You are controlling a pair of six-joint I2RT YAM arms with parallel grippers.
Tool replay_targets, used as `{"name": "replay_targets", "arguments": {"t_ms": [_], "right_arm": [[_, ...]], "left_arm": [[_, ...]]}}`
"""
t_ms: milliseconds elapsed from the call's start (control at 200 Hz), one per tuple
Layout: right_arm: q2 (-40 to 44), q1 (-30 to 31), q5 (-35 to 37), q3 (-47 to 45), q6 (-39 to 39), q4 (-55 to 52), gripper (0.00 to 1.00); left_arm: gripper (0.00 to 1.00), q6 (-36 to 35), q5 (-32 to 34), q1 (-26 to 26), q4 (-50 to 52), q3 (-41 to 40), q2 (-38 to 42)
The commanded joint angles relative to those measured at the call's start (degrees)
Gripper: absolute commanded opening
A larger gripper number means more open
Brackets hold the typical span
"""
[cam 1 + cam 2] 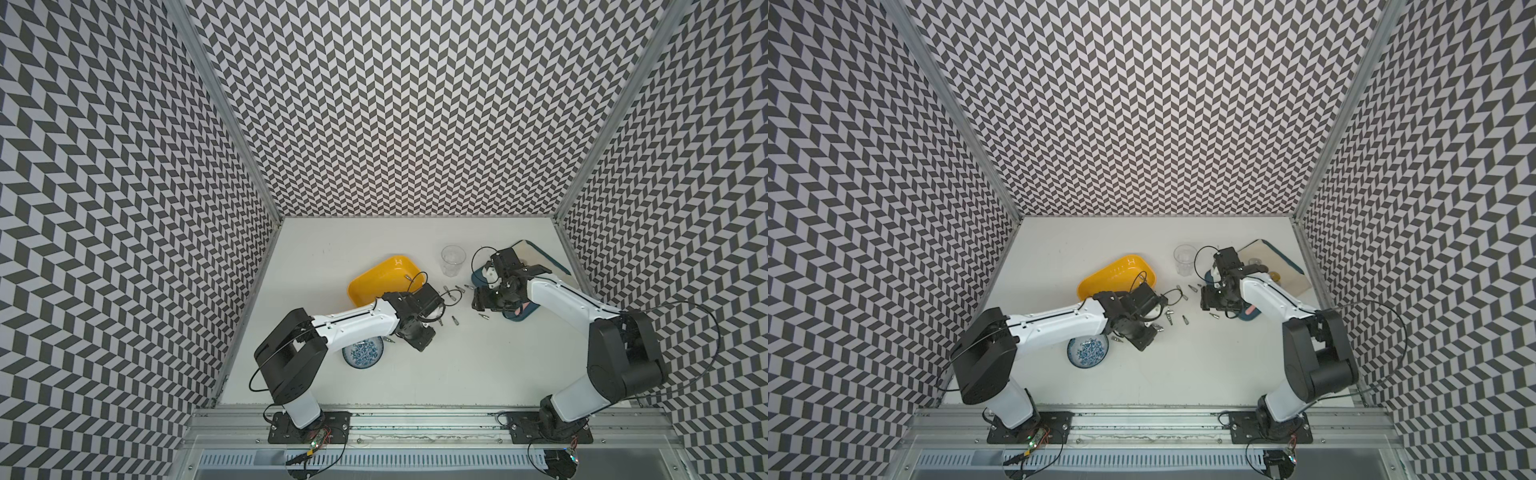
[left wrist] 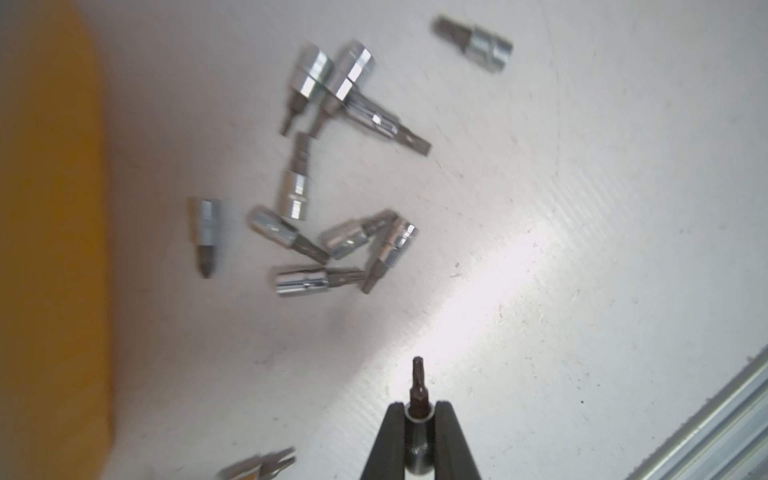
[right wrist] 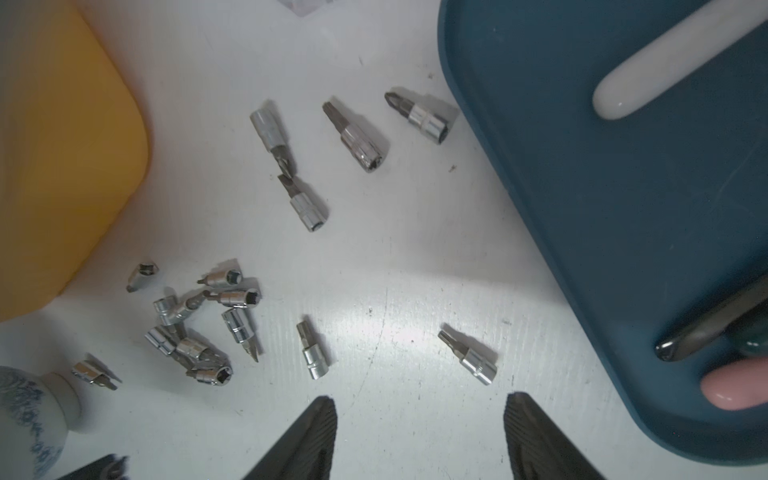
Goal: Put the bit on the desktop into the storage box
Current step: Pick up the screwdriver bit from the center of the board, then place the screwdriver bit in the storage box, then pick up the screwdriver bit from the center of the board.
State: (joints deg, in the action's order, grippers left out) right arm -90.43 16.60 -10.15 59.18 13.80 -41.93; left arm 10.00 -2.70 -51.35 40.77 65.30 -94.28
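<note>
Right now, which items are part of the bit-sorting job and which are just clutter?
Job: loose bits on the desktop, held bit in left gripper, yellow storage box, open right gripper.
Clutter: glass cup, patterned bowl, dark-blue board.

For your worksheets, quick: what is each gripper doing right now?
Left gripper: closed on a bit.
Right gripper: open, holding nothing.

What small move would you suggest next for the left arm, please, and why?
Probably carry the left pincer over to the storage box before opening: it is shut on a bit that is over the desktop, not over the box.
</note>
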Motion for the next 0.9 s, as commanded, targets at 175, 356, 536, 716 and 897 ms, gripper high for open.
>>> {"name": "replay_targets", "arguments": {"t_ms": [175,356,536,716,897], "right_arm": [[-2.4,0.3,1.6,-2.1,0.2,1.7,0.7],[-3.4,0.3,2.9,-2.7,-0.6,2.6,0.68],[-3.9,0.4,3.1,-3.0,-1.7,3.5,0.66],[-4.6,0.4,1.7,-3.1,-2.7,5.4,0.65],[-5.4,0.7,1.4,-3.0,-3.6,6.6,0.65]], "left_arm": [[0.0,-1.0,-0.4,11.2,6.0,3.2,10.1],[0.0,-2.6,-1.7,17.9,7.2,4.9,12.3],[0.0,-2.2,-2.7,18.7,7.0,3.3,13.4],[0.0,-1.4,-2.8,18.9,6.1,0.1,15.4],[0.0,-1.2,-2.1,20.2,5.9,-1.8,16.8]]}}
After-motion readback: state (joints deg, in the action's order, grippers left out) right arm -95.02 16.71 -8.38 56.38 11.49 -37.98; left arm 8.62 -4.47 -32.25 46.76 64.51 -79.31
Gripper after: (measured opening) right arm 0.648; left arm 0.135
